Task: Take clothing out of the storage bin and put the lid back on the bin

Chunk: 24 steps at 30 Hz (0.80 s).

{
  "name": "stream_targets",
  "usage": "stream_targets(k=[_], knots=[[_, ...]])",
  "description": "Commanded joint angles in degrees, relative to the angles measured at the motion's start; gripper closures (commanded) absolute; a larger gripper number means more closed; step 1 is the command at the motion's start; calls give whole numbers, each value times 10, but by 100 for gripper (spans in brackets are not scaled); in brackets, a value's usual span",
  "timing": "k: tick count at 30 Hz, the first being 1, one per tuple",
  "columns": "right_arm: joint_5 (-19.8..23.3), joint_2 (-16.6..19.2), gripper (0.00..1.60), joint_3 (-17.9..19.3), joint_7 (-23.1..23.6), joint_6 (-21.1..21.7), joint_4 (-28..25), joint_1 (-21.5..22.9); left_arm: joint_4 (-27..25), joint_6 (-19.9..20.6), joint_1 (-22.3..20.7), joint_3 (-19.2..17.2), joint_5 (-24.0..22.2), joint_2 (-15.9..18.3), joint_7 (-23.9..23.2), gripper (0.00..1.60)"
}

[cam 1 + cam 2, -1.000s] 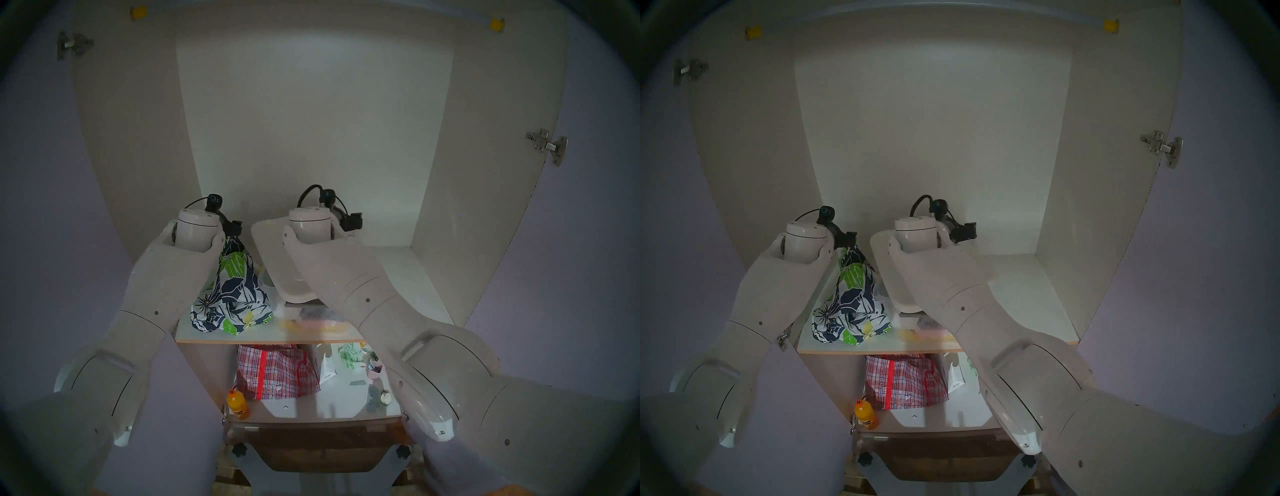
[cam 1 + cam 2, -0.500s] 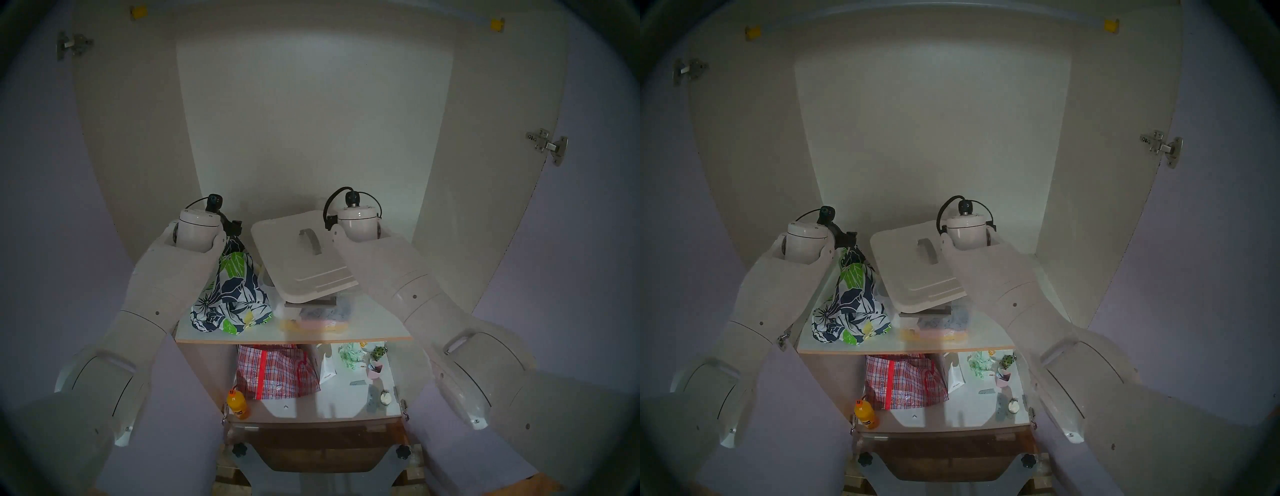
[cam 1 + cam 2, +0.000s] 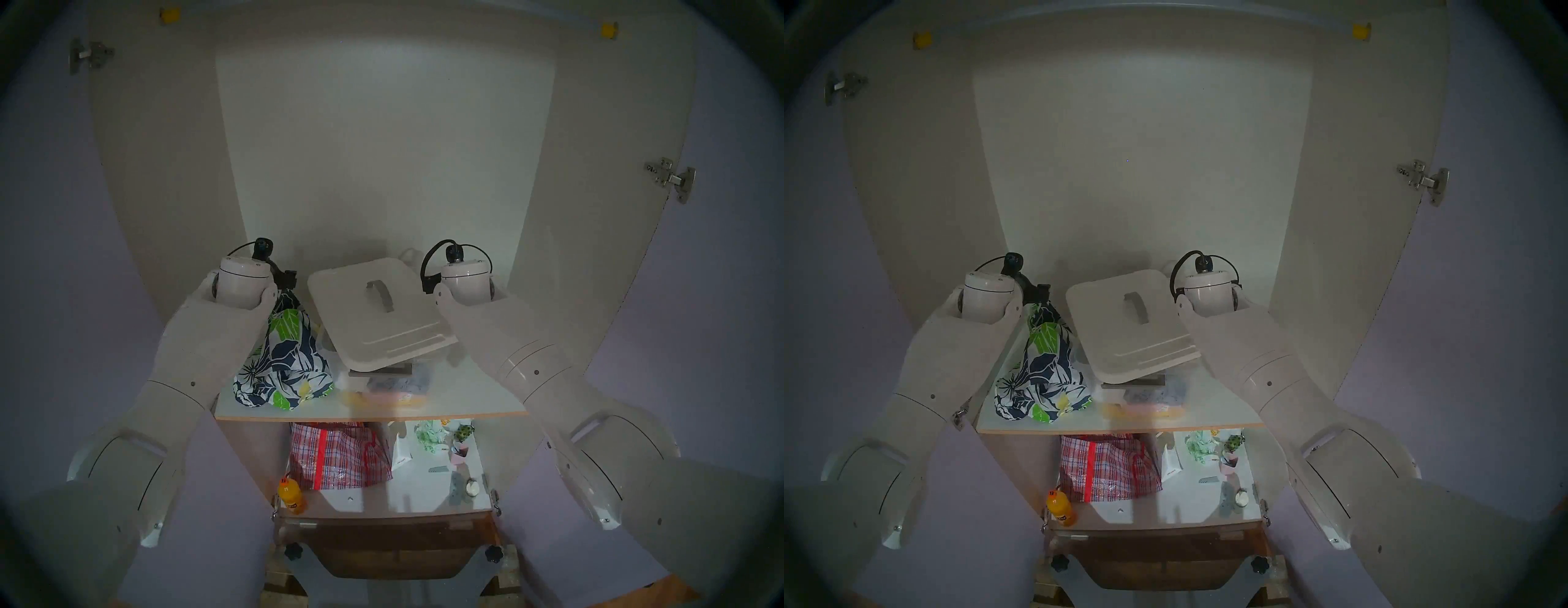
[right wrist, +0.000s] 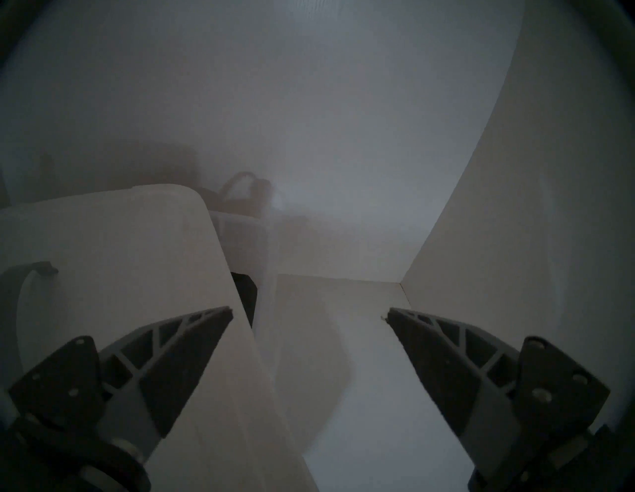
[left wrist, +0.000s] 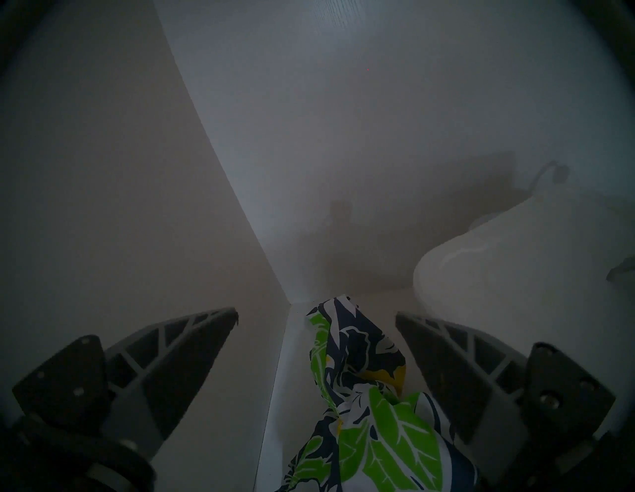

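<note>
Resting crooked on the clear rectangular plastic storage bin [image 3: 384,384] with both jaws wide and empty, the white ridged plastic lid [image 3: 373,314] could slide off, while the navy-white floral soft garment [image 3: 282,361] lies left on the shelf [image 3: 475,399].

arms: two
grippers: two; left gripper [image 5: 316,319], right gripper [image 4: 309,314]
lid [image 3: 373,314]: one
storage bin [image 3: 394,382]: one
clothing [image 3: 284,361]: one
checked bag [image 3: 339,456]: one
orange bottle [image 3: 291,496]: one
shelves: two
</note>
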Motion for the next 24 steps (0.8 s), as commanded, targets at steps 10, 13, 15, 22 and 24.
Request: stream_targets(k=[10, 13, 15, 22, 24], knots=[[-12, 15, 0, -25, -3, 8, -18, 2, -15, -1, -18, -4, 0, 1, -2, 0], [-13, 20, 0, -30, 0, 8, -25, -5, -15, -1, -18, -4, 0, 1, -2, 0], [-15, 23, 0, -34, -7, 14, -34, -10, -15, -1, -18, -4, 0, 1, -2, 0], [-20, 42, 0, -49, -26, 49, -81, -39, -15, -1, -18, -4, 1, 1, -2, 0], [-19, 48, 0, -51, -28, 53, -96, -52, -15, -1, -18, -4, 1, 1, -2, 0]])
